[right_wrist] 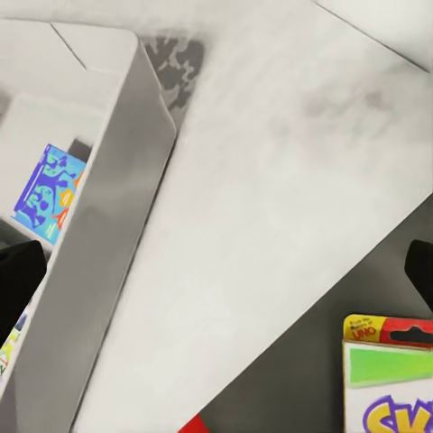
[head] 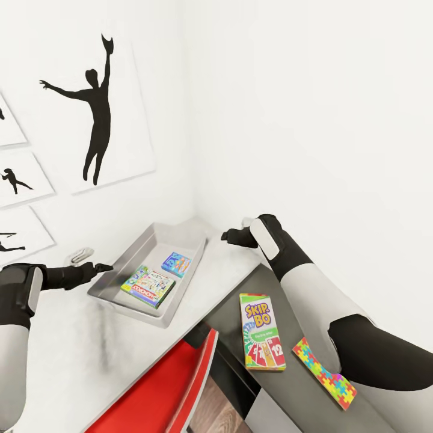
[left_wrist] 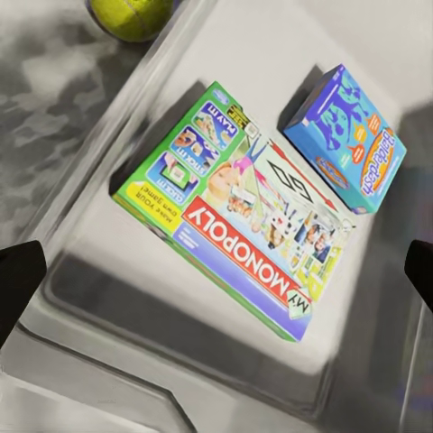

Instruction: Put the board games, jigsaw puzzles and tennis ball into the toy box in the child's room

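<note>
The white tabletop runs into the room's corner, and a lower dark grey surface adjoins its right edge. The grey toy box, an open tray, sits near the tabletop's far corner. Inside it the Monopoly board game lies flat toward the near rim, with a smaller blue game box just beyond it toward the far side. On the dark surface, near the tabletop's right edge, the Skip-Bo game lies flat, and the multicoloured jigsaw puzzle lies just beside it. The tennis ball rests on the tabletop just outside the box's wall. The left claw hangs over the box's left rim, spread wide and empty. The right claw hovers beyond the box's right side, wide and empty.
</note>
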Motion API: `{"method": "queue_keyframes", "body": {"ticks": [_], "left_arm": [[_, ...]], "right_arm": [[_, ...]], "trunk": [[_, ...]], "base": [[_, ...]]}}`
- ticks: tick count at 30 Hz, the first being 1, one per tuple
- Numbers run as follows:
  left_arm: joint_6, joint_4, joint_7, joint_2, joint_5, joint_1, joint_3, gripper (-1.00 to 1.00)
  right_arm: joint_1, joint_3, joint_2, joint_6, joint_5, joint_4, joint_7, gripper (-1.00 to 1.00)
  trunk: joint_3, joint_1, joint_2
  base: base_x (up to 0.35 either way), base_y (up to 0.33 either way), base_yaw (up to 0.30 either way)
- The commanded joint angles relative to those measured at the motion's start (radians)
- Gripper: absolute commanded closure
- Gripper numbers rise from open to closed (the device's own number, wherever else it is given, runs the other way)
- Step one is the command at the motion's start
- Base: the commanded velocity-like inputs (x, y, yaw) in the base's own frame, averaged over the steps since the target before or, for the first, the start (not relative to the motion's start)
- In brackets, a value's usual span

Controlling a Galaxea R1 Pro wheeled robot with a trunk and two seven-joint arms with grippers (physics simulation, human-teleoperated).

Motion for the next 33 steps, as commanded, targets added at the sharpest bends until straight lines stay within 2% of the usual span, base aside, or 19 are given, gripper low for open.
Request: {"method": "queue_keyframes", "body": {"ticks": [1, 9, 22, 33], "left_arm": [[0.005, -0.001, -0.009, 0.0, -0.008, -0.001, 0.002, -1.0], [0.005, -0.001, -0.009, 0.0, -0.007, -0.001, 0.004, -1.0], [0.005, -0.002, -0.009, 0.003, -0.007, -0.001, 0.007, -1.0], [0.005, -0.002, -0.01, 0.002, -0.007, -0.001, 0.007, -1.0]], "right_arm": [[-0.001, 0.002, 0.0, 0.002, -0.01, -0.001, -0.01, -1.0], [-0.001, 0.002, 0.0, 0.002, -0.01, -0.001, -0.009, -1.0], [-0.001, 0.005, 0.0, 0.003, -0.01, -0.001, -0.008, -1.0], [-0.001, 0.005, 0.0, 0.003, -0.01, -0.001, -0.006, -1.0]], "trunk": [[-0.002, 0.001, -0.002], [-0.002, 0.001, -0.002], [-0.001, 0.001, -0.002], [0.009, 0.001, -0.002]], "base": [[-0.077, 0.0, 0.0], [-0.118, 0.0, 0.071], [-0.011, 0.0, 0.27], [0.0, 0.0, 0.239]]}}
